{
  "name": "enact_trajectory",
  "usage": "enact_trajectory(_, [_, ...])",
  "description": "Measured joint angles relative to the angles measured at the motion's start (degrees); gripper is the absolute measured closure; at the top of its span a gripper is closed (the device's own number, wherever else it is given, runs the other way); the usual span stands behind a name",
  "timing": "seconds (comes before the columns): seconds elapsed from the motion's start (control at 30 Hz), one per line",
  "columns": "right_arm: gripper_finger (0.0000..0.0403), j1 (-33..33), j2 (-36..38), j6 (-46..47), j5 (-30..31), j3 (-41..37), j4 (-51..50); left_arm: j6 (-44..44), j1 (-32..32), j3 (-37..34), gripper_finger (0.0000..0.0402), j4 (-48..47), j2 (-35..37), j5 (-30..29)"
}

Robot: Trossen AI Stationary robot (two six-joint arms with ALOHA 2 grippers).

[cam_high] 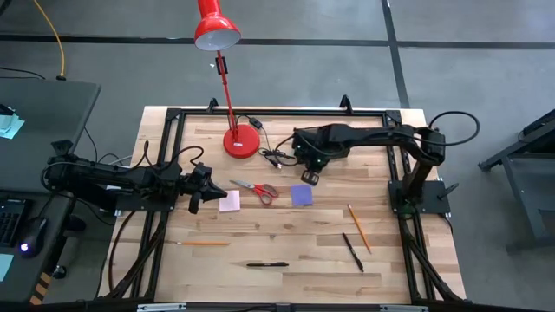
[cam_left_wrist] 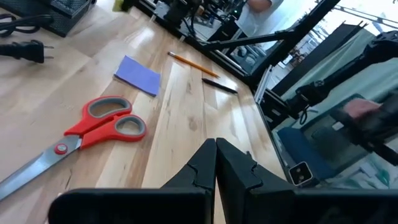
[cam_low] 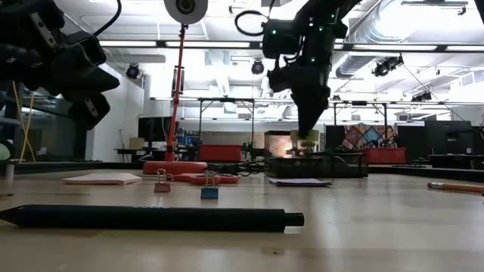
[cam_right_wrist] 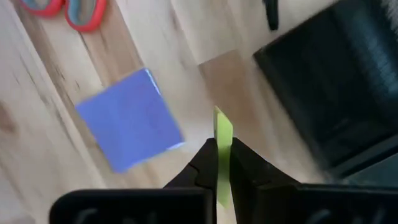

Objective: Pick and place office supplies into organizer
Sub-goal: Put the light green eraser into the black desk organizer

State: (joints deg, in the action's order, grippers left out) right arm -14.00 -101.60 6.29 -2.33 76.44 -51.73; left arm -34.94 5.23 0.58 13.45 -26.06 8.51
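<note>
Organizer [cam_high: 310,177], seen from above, sits by the right claw [cam_high: 309,166] near the lamp base [cam_high: 242,143]; the left claw [cam_high: 196,192], shut and empty, waits beside the pink pad [cam_high: 229,201]. From worktop height, the right claw [cam_low: 306,130] hangs beside the tray [cam_low: 318,165]; released off-centre, its load could catch a wall. The left wrist view shows scissors [cam_left_wrist: 81,135], purple pad [cam_left_wrist: 137,74] and pencil [cam_left_wrist: 191,63] lying apart. At the right wrist, the claw pinches a thin yellow-green slip [cam_right_wrist: 222,152], edge-on, liable to slide; the organizer [cam_right_wrist: 336,93] lies just beside.
</note>
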Motion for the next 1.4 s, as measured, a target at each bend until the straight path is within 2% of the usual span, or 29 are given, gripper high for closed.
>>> enact_trajectory(0.13, [0.0398, -0.60, 0.58, -10.73, 4.72, 0.02, 0.06, -1.27, 0.02, 0.00, 0.0401, -0.02, 0.00, -0.11])
enact_trajectory(0.3, [0.0398, -1.30, 0.58, -18.70, 13.01, 0.02, 0.91, -1.38, 0.02, 0.00, 0.0401, -0.15, 0.00, -0.15])
enact_trajectory(0.37, [0.0394, -1.72, 0.58, -21.17, 14.33, 0.02, 2.09, -1.38, 0.02, 0.00, 0.0401, -0.15, 0.00, -0.15])
enact_trajectory(0.5, [0.0396, -2.88, 0.50, -23.04, 11.63, 0.02, 3.76, -1.41, 0.02, 0.00, 0.0401, -0.21, 0.00, -0.15])
enact_trajectory(0.73, [0.0396, -4.01, 0.32, -23.30, 10.69, -0.06, 5.66, -1.48, 0.00, 0.00, 0.0401, -0.27, 0.00, -0.17])
enact_trajectory(1.0, [0.0399, -3.84, 0.32, -21.59, 10.90, -3.75, 7.35, -1.48, 0.00, 0.00, 0.0401, -0.39, 0.00, -0.61])
enact_trajectory(1.4, [0.0397, -3.85, -0.93, -21.67, 10.58, -4.21, 11.01, -1.44, 0.01, 0.00, 0.0401, -0.39, 0.00, -1.68])
